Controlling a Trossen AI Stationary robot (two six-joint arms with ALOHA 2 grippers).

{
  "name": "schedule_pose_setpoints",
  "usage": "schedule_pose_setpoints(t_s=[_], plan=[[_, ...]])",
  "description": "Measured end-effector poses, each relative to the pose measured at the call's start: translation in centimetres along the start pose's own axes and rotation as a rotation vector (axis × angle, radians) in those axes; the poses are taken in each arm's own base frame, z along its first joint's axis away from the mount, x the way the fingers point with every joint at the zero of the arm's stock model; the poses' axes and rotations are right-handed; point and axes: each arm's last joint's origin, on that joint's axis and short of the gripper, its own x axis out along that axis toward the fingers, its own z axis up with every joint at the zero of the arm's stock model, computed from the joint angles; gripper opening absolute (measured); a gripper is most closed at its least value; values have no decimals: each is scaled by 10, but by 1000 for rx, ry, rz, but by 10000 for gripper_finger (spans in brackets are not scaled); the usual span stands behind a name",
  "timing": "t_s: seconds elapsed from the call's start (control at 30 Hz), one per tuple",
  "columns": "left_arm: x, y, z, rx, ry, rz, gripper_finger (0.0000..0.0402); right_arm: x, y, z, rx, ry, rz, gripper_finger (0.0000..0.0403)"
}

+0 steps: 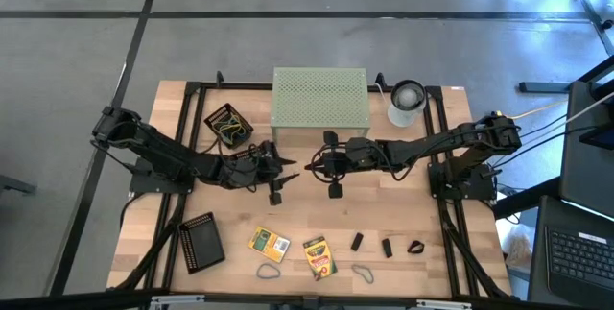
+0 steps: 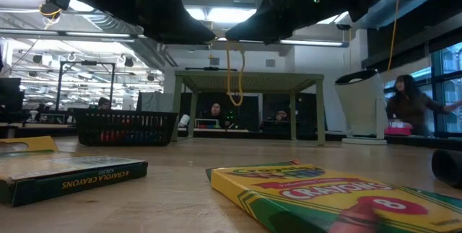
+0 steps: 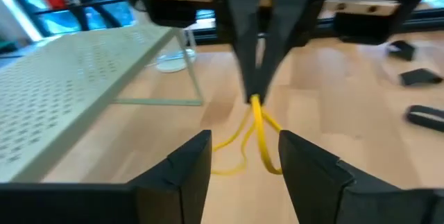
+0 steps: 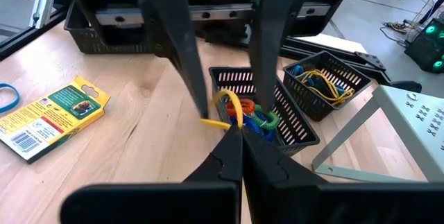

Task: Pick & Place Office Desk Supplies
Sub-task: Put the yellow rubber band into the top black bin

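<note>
A yellow rubber band (image 3: 258, 130) hangs over the table's middle, in front of the pale green riser (image 1: 319, 99). My right gripper (image 4: 240, 141), reaching in from the right, is shut on its top. My left gripper (image 3: 244, 141) faces it from the left, open, one finger on either side of the hanging loop and apart from it. In the low view the band (image 2: 234, 74) dangles below both grippers. Two crayon boxes (image 1: 270, 244) (image 1: 319, 257), loose bands (image 1: 268, 272) (image 1: 362, 273) and black clips (image 1: 388, 248) lie flat near the front edge. My right gripper pinches the band's upper end (image 3: 255, 102) between its two fingertips (image 3: 243, 78). The fingers come nearly level from the table's right, slanting a little down. The loop hangs slack below them, clear of the table.
A black mesh tray (image 1: 227, 125) with yellow bands stands at the back left, and another tray (image 4: 295, 130) with coloured bands sits below the left arm. A third tray (image 1: 201, 243) is at the front left. A white-grey cylinder (image 1: 407, 102) stands beside the riser.
</note>
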Motion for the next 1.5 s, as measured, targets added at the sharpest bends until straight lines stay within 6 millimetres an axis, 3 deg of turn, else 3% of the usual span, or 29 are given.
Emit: schedule_pose_setpoints(t_s=[0.17,0.4,0.63,0.87,1.03,1.17,1.3,1.5], plan=[[0,-1,3,-15,-26,-22,127,0,0,0,-1,0,0,0],[0,-1,2,2,-23,-21,11,0,0,0,-1,0,0,0],[0,-1,3,3,-24,-22,3,0,0,0,45,0,0,9],[0,1,4,-5,-38,20,2,-2,0,1,150,6,2,99],[-4,5,8,17,-47,155,3,-22,-2,10,203,45,24,184],[-19,11,21,51,-87,274,3,-42,-3,15,298,108,29,226],[-40,21,37,76,-112,449,3,-56,-2,15,387,171,32,242],[-72,42,48,94,-9,888,3,-59,5,14,401,207,52,236]])
